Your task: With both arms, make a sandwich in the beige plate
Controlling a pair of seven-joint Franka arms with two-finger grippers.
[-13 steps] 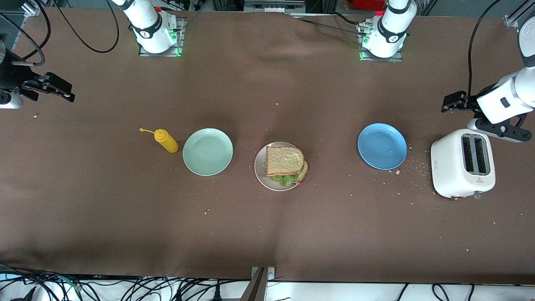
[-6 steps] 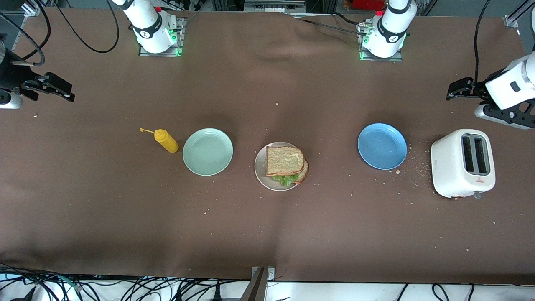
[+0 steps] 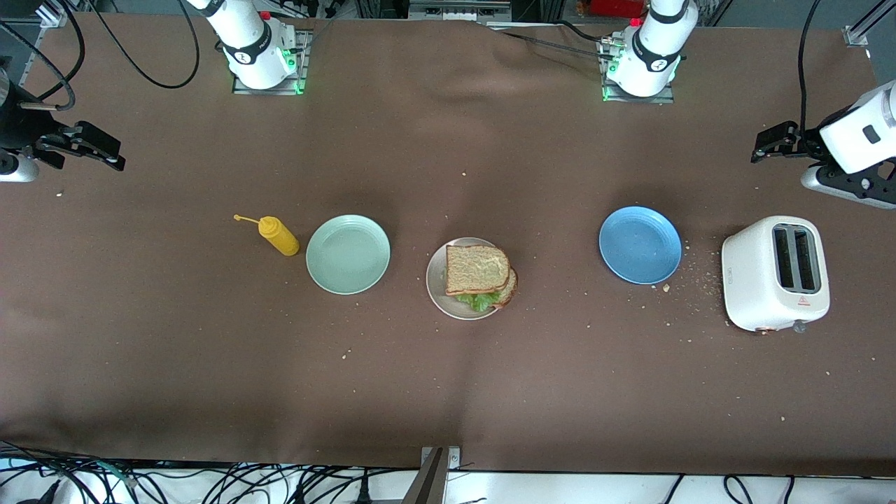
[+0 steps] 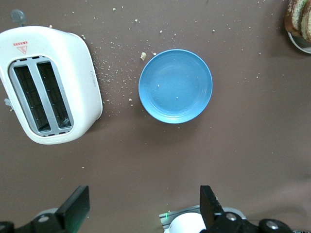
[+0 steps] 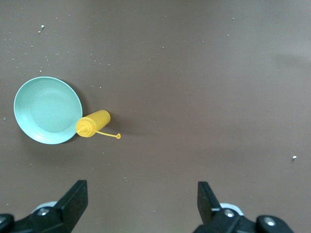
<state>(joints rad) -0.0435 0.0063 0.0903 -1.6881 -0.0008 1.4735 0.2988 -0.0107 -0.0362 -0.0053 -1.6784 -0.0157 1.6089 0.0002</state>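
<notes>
The sandwich (image 3: 478, 269), two brown bread slices with green lettuce (image 3: 478, 302) between them, lies on the beige plate (image 3: 435, 285) at the table's middle. Its edge also shows in the left wrist view (image 4: 297, 17). My left gripper (image 3: 770, 142) is open and empty, up over bare cloth at the left arm's end of the table, beside the toaster; in the left wrist view (image 4: 145, 208) its jaws stand wide apart. My right gripper (image 3: 103, 148) is open and empty, waiting over bare cloth at the right arm's end; the right wrist view (image 5: 142, 204) shows its jaws wide apart.
An empty blue plate (image 3: 640, 244) and a white toaster (image 3: 775, 272) lie toward the left arm's end. An empty mint-green plate (image 3: 348, 253) and a yellow mustard bottle (image 3: 278, 236) lie toward the right arm's end. Crumbs are scattered round the toaster.
My left gripper has drawn away from above the toaster toward the robots' side and the left arm's end of the table. The right arm and the sandwich have not moved.
</notes>
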